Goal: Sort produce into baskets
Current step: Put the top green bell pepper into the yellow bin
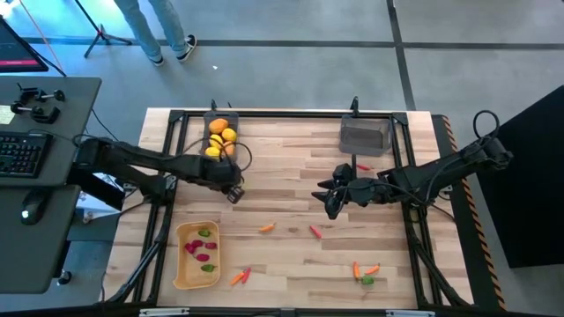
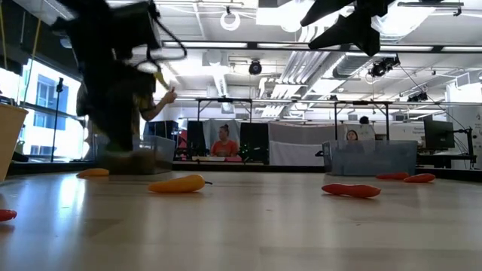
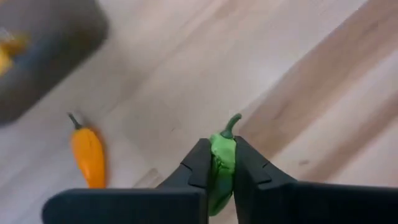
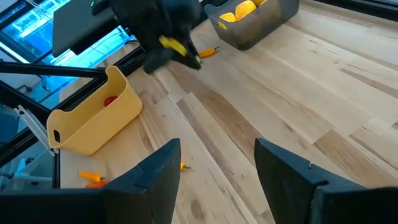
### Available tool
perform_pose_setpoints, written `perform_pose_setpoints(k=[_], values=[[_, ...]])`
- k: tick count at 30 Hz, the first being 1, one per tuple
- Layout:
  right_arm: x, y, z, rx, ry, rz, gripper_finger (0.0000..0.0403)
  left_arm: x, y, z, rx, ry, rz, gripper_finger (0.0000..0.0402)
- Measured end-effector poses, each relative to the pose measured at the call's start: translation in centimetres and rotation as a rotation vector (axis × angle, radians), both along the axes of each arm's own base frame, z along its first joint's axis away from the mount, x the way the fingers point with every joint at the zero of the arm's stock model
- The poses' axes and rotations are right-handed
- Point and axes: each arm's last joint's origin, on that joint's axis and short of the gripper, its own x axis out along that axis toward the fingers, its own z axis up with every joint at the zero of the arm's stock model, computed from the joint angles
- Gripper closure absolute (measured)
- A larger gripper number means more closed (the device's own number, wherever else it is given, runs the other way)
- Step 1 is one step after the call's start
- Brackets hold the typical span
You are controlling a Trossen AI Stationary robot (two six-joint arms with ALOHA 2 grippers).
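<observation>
My left gripper (image 3: 216, 163) is shut on a small green pepper (image 3: 222, 157) with a curled stem (image 3: 233, 121). It hangs over the table just near of the dark bin (image 1: 220, 141) that holds yellow and orange fruits. An orange pepper (image 3: 88, 155) lies on its side on the wood beside it. My right gripper (image 4: 217, 174) stands open and holds nothing, above the table's middle right (image 1: 331, 201). The tan tray (image 1: 197, 255) at the near left holds red and magenta pieces. A second dark bin (image 1: 366, 136) stands at the far right. My left gripper pinches the green pepper's body (image 3: 219, 149) between its two fingers (image 3: 200, 163), which come steeply from above. The stem end sticks out beyond the fingertips. The pepper is clear of the table.
Loose produce lies on the near half of the table: an orange piece (image 1: 266, 228), a red one (image 1: 315, 232), an orange-red pair (image 1: 240, 276), and orange and green pieces (image 1: 366, 271). A red piece (image 1: 363, 165) lies by the right bin. People sit beyond the table's far side.
</observation>
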Motion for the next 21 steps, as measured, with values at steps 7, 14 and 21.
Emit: perform_pose_setpoints(k=[7, 14, 21], values=[[-0.1, 0.0, -0.1, -0.004, 0.013, 0.000, 0.0210, -2.5, -4.0, 7.1, -0.170, -0.328, -0.181, 0.0376], [-0.3, -0.1, -0.4, 0.003, 0.046, -0.012, 0.0210, -7.0, -10.4, 8.7, -0.385, -0.342, -0.359, 0.0376], [-0.3, -0.1, -0.5, -0.001, 0.055, -0.012, 0.0210, -8.8, -15.4, 6.5, -0.427, -0.167, -0.439, 0.0343]])
